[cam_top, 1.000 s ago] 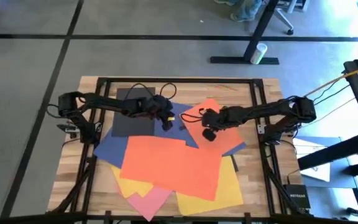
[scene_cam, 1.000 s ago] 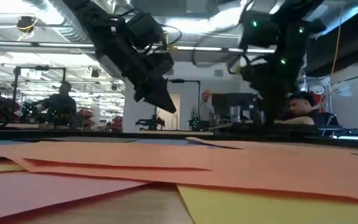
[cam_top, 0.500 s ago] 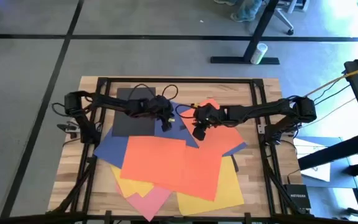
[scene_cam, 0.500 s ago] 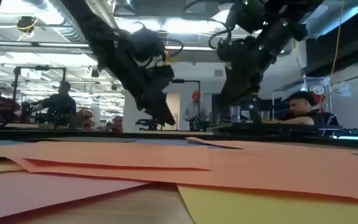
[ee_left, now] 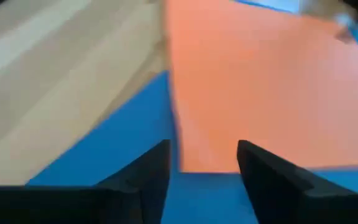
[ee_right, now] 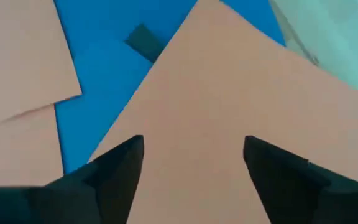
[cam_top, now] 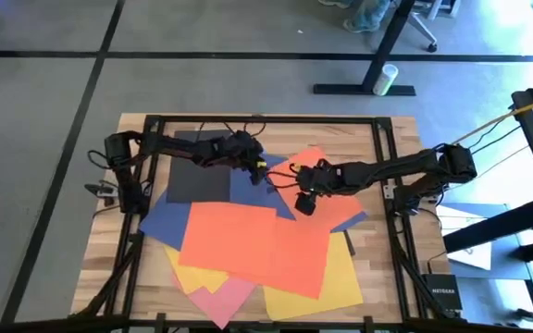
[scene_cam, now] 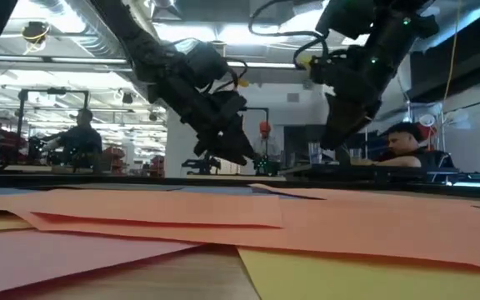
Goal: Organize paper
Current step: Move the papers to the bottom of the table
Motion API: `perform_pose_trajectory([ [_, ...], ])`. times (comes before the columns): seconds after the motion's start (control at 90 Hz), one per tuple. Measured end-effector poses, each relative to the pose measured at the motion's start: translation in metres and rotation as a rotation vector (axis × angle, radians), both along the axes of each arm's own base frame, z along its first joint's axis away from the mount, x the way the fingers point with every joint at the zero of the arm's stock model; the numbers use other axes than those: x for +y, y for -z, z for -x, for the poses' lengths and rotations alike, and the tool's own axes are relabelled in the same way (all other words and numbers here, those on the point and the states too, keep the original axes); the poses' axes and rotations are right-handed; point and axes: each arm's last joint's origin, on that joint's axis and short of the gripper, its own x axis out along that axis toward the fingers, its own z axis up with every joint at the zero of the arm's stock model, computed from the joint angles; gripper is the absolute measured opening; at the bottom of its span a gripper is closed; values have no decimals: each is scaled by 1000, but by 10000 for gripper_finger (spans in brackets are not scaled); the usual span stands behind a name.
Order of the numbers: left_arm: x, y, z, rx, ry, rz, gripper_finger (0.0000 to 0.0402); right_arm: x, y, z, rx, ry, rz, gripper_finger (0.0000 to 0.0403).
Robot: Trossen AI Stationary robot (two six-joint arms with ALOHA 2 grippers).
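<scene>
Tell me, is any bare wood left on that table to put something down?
Yes: the table is bare along its left edge and at the far right corner, beyond the orange-red sheet. The middle is crowded with overlapping paper under both arms.

Grey concrete floor [cam_top: 54, 111] crossed by dark lines surrounds the wooden table [cam_top: 368, 277]; a desk leg [cam_top: 378, 55] and white cup [cam_top: 389, 76] at upper right; bright ceiling lights [scene_cam: 248, 37] and seated people [scene_cam: 80, 137] behind

Open robotics lab: exposed ceiling ducts [scene_cam: 48, 10], other robot rigs [scene_cam: 23, 125], seated people [scene_cam: 82, 133], taped concrete floor [cam_top: 44, 139].
</scene>
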Motion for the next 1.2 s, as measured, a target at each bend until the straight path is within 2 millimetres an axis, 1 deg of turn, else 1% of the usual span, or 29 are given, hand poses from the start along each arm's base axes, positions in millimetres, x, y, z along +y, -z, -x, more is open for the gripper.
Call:
perform_pose_trajectory([
  [0.089,10,-1,-2,-40,6,80,194,2,-6,6,1,16,26,269],
  [0.178,15,7,-6,-33,12,129,202,1,-13,11,-8,32,38,269],
  [0.3,14,26,-13,14,32,174,207,1,-21,15,-48,49,30,269],
  [0.389,15,40,-18,41,40,195,207,1,-23,17,-50,56,33,269],
  [0.478,17,45,-24,27,66,225,208,1,-24,20,-38,57,34,269],
  [0.578,14,46,-28,10,116,257,207,0,-24,20,-42,70,29,269],
  [0.633,10,46,-30,13,137,270,201,0,-23,22,-24,81,35,269],
  [0.689,6,46,-31,16,152,275,186,0,-23,22,-27,102,41,268],
  [0.778,0,47,-33,27,171,281,144,-1,-23,23,-22,138,58,261],
  [0.867,-2,48,-33,38,206,246,84,1,-23,24,-31,157,63,237],
  [0.944,1,47,-32,30,228,207,28,4,-23,24,-40,165,69,206],
  [0.967,2,47,-32,27,231,199,18,6,-23,24,-44,167,65,195],
  [1.022,6,44,-32,19,232,177,8,9,-23,24,-53,175,54,165],
  [1.1,12,33,-32,-8,235,136,2,18,-23,24,-65,177,40,116],
  [1.156,12,18,-32,-39,241,110,1,25,-23,25,-82,188,47,80],
  [1.2,11,1,-31,-60,253,85,0,31,-23,27,-84,193,59,52],
])
